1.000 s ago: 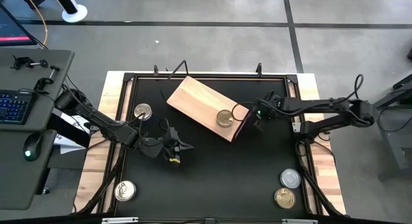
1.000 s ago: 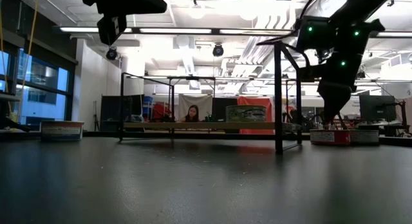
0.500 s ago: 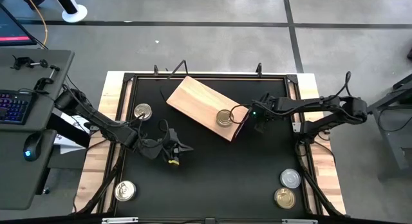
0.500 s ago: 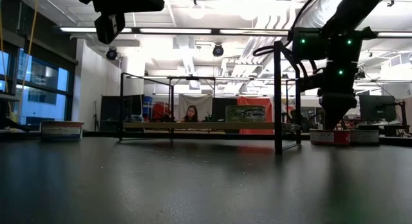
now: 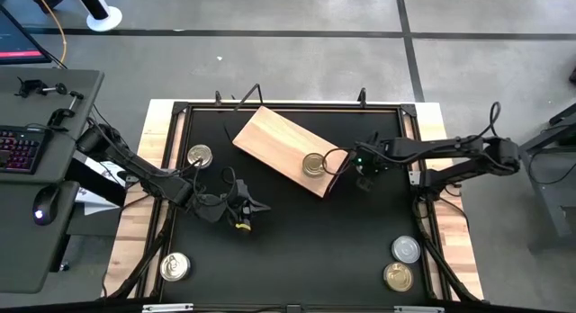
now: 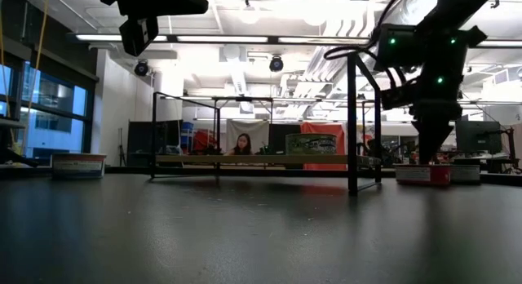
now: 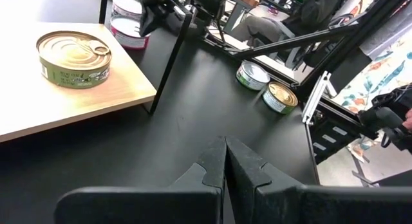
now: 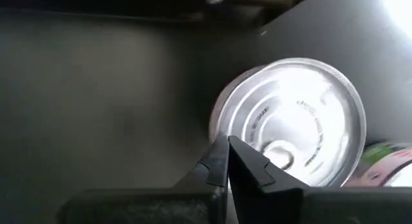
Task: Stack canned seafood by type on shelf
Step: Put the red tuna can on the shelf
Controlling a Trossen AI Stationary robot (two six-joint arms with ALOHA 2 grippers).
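Silver tin point(image 8: 293, 118) sits right under the right fingers point(image 8: 226, 161), shut and empty beside the shelf point(image 5: 288, 149); looks like lining up a grab. Left fingers point(image 7: 225, 165) shut too.

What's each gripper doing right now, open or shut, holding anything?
Left gripper: shut, empty, over the bare black table.
Right gripper: shut, empty, over a silver tin beside the board.

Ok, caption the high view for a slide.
Both grippers shut: left gripper idle mid-table, right gripper beside the wooden shelf holding one tin.
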